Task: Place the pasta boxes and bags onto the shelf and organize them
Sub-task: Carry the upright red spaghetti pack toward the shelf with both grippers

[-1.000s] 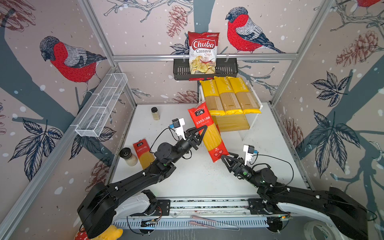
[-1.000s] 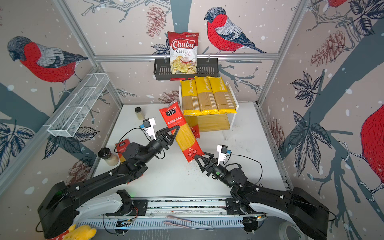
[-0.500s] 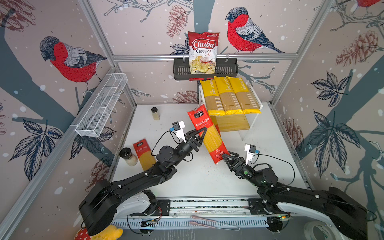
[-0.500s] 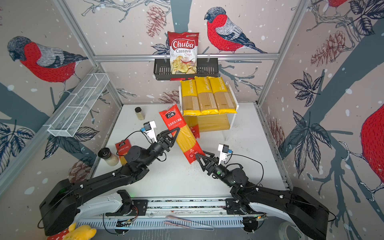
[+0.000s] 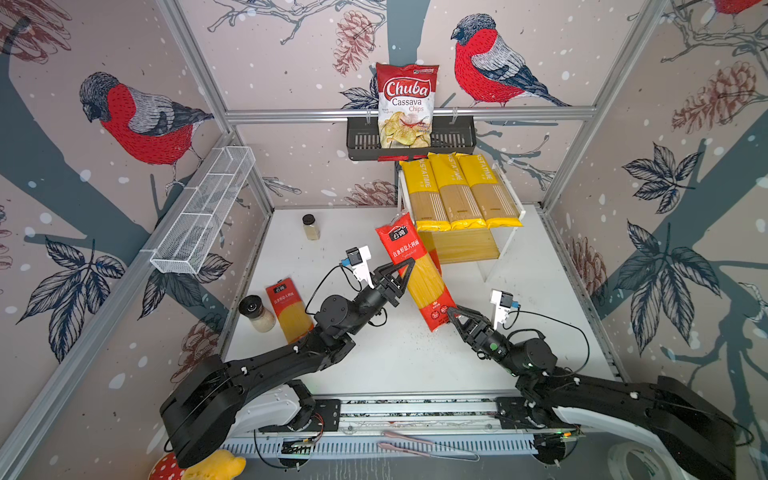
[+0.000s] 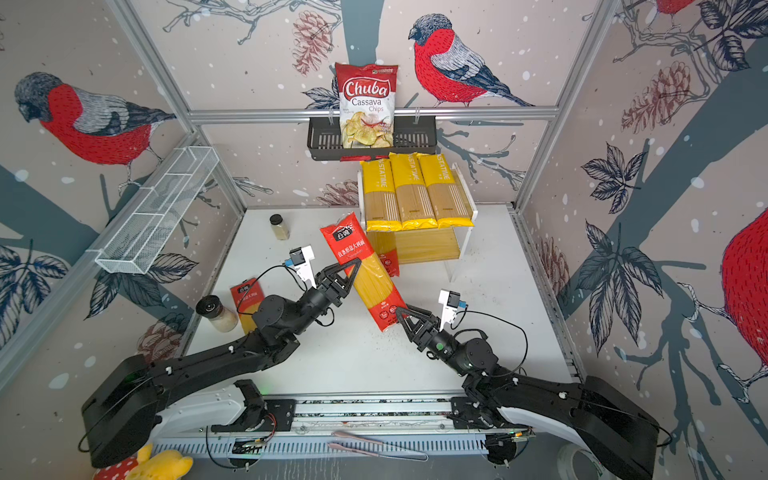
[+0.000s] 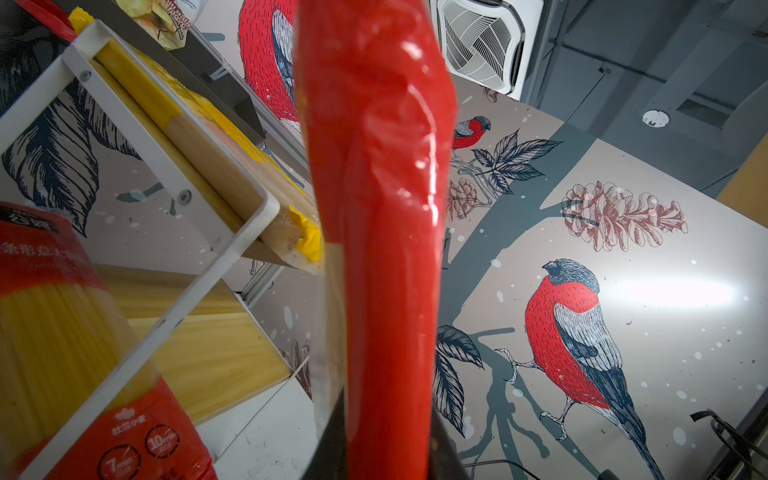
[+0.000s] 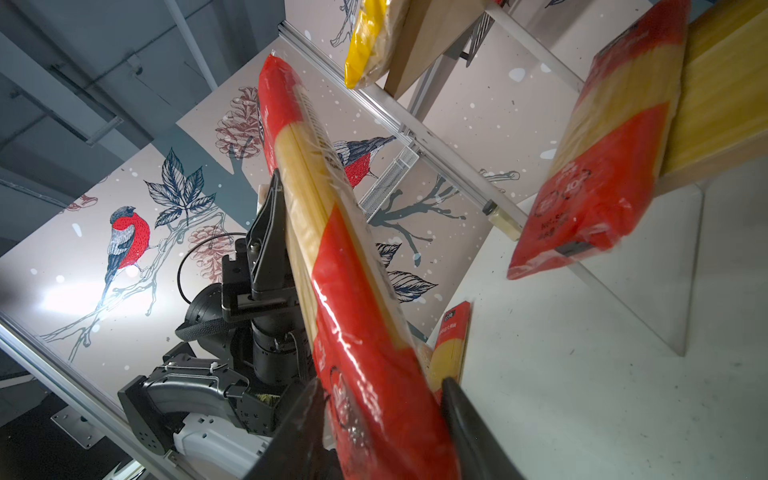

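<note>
Over white tabletop (image 5: 395,361), clamps red spaghetti pack (image 5: 426,286) mid-length in left gripper (image 5: 409,266) — long axis slanting from beside shelf (image 5: 469,249) down to right gripper (image 5: 453,313); straddles lower end there, jaws apart, hold unclear.

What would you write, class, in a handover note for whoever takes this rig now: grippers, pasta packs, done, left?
Left gripper: shut on a long red clear-middled spaghetti pack, held tilted above the table.
Right gripper: jaws flank that pack's lower end; grip unclear.
Done: three yellow PASTATIME packs on the top board of the two-tier wooden shelf; a second red pack on the lower board, overhanging.
Left: shelve the held pack and the third red pack lying flat on the white table.
</note>
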